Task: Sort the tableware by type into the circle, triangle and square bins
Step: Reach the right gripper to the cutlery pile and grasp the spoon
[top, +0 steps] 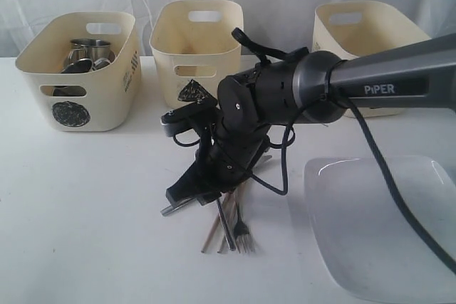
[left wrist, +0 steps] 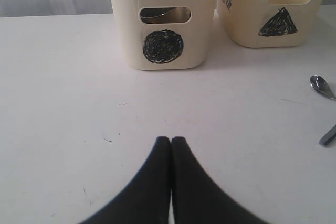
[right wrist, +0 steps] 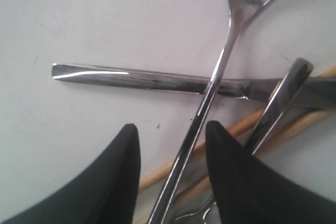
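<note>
A: Entry one: right gripper [right wrist: 170, 129]?
B: Fingers apart, clamped on nothing, low over the cutlery heap at the middle of the table [top: 85, 211].
A: Heap contents?
B: One spoon [right wrist: 210, 93], handle running between the parted fingers, nearer one of them; contact cannot be told. One knife [right wrist: 136, 80], flat on the table, the spoon crossing over it. One fork [top: 244, 236], prongs toward the near side in the exterior view. Wooden chopsticks [right wrist: 252, 124], lowest in the heap.
A: Left gripper [left wrist: 171, 145]?
B: Fingers pressed together, nothing between them, over bare table, facing the circle bin [left wrist: 163, 24].
A: Bins?
B: Three, in a row at the back. Circle bin: steel mugs [top: 89, 51] inside. Triangle bin [top: 196, 40], just beside it: contents not visible. Third bin [top: 363, 33], behind the arm: mark hidden.
A: Plate [top: 377, 226]?
B: One, white, square, on the table to the right of the heap, apart from it.
</note>
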{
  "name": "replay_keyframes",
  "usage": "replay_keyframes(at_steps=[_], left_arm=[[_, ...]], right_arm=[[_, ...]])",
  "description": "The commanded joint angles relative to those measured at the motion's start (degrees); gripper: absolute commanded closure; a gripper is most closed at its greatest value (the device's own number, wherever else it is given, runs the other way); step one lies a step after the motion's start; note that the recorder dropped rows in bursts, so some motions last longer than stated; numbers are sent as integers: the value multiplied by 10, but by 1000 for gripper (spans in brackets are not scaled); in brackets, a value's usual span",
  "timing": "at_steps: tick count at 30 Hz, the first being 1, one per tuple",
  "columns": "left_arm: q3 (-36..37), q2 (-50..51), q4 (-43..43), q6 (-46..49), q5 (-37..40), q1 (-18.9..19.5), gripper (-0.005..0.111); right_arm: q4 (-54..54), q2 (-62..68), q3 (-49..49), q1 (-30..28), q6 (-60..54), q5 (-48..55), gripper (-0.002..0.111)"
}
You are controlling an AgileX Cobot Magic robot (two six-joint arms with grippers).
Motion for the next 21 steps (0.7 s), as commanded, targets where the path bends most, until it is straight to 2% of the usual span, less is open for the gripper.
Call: replay_keyframes(at_steps=[1,21], left_arm=[[2,-3,-2,-2,2,0,107],[2,-3,-2,-2,2,0,107]], right_arm=[[-6,2,-3,1,2,-16,69],[-20,52,-4,1,18,-22,69]])
